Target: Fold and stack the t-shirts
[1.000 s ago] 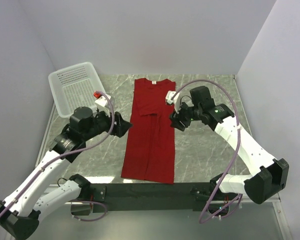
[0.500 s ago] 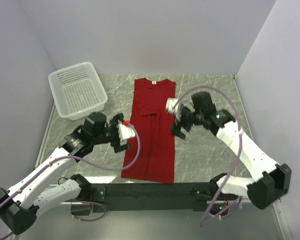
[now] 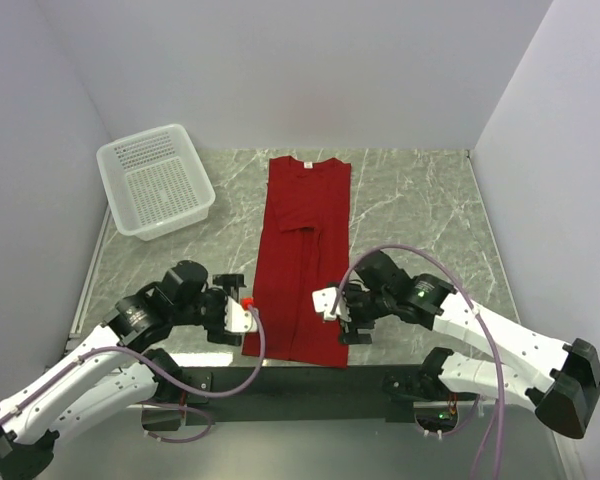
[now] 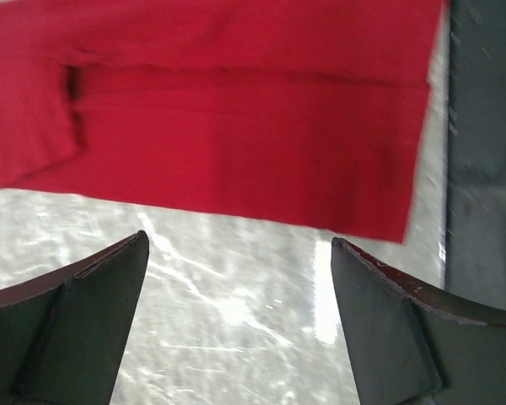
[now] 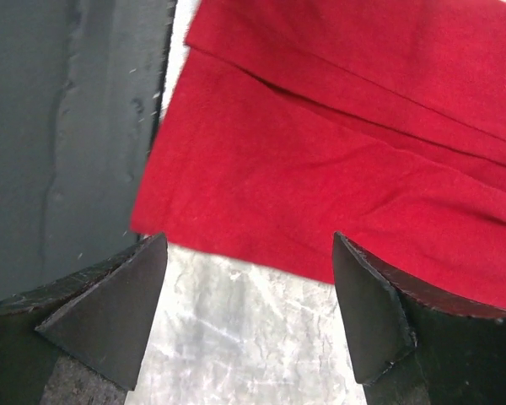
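Observation:
A red t-shirt [image 3: 303, 260] lies flat on the marble table, folded lengthwise into a long strip, neck at the far end, hem at the near edge. My left gripper [image 3: 242, 318] is open and empty just left of the hem's left corner; the left wrist view shows the red hem [image 4: 236, 160] beyond the spread fingers [image 4: 84, 321]. My right gripper [image 3: 335, 318] is open and empty just right of the hem's right corner; the right wrist view shows the hem corner [image 5: 320, 194] beyond its fingers [image 5: 110, 312].
A white plastic mesh basket [image 3: 156, 180] stands at the far left, tilted against the wall. A dark rail [image 3: 280, 380] runs along the table's near edge, close behind both grippers. Walls close the table on the left, back and right.
Both arms have swung from the shirt's middle down toward the near edge. Each gripper now sits beside a hem corner. The shirt has not moved.

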